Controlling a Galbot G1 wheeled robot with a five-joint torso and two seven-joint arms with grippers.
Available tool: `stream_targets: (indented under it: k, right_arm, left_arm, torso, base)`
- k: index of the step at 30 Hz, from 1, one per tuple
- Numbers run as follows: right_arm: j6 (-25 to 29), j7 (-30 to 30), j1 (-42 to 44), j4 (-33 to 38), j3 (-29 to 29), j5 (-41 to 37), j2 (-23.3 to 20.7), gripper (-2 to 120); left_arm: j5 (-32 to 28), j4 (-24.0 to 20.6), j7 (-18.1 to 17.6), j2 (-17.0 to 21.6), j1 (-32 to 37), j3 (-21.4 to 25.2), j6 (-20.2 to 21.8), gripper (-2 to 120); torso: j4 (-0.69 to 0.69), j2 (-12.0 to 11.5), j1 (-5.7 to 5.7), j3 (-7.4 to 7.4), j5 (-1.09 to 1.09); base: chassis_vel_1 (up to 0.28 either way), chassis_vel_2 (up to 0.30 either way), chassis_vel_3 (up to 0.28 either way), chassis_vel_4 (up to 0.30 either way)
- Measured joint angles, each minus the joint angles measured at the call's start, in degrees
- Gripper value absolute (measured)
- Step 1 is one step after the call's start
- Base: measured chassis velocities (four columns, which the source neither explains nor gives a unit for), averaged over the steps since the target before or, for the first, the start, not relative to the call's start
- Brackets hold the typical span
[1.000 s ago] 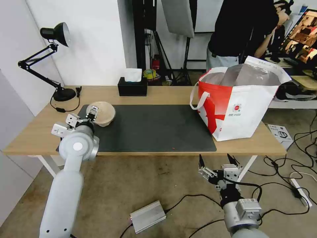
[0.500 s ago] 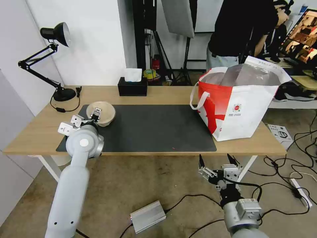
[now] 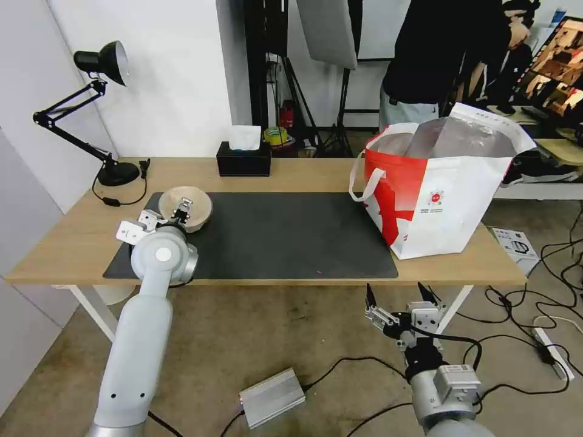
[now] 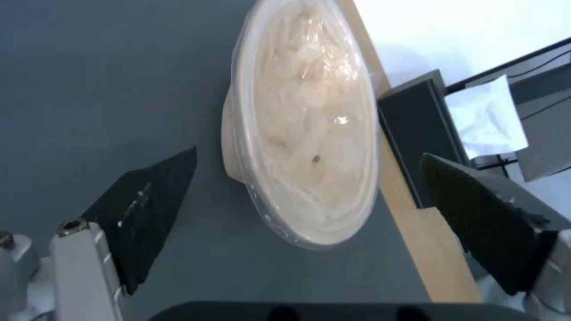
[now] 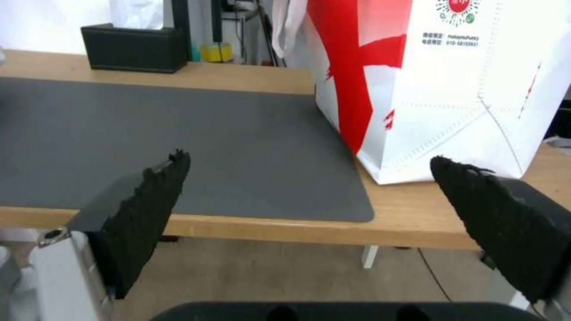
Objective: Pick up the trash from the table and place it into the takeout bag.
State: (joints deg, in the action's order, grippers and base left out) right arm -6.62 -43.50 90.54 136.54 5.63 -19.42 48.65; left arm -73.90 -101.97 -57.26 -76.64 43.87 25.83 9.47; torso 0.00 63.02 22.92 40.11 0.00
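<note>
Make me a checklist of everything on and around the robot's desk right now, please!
Surface: table carrying a grey mat.
Job's things: beige bowl on the mat's left end; bag upright on the right end, mouth open.
Clutter: tissue box and lamp along the back edge.
Grippers: left pincer open, astride the bowl without touching; right pincer open, in front of the table's front edge.
Cables: several on the floor at right.
Surroundings: silver box on the floor.
</note>
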Motion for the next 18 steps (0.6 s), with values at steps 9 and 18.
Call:
stream_targets:
  k: [9,18]
  right_arm:
    - [0.0,0.0,0.0,0.0,0.0,0.0,0.0,100]
    - [0.0,0.0,0.0,0.0,0.0,0.0,0.0,100]
  left_arm:
    - [0.4,2.4,0.0,-0.8,-1.3,-0.3,-0.1,100]
    - [0.6,4.8,0.4,-1.8,-2.6,-0.3,-0.1,100]
  torso:
    - [0.0,0.0,0.0,0.0,0.0]
    - [0.0,0.0,0.0,0.0,0.0]
  base:
    - [0.0,0.0,0.0,0.0]
    - [0.0,0.0,0.0,0.0]
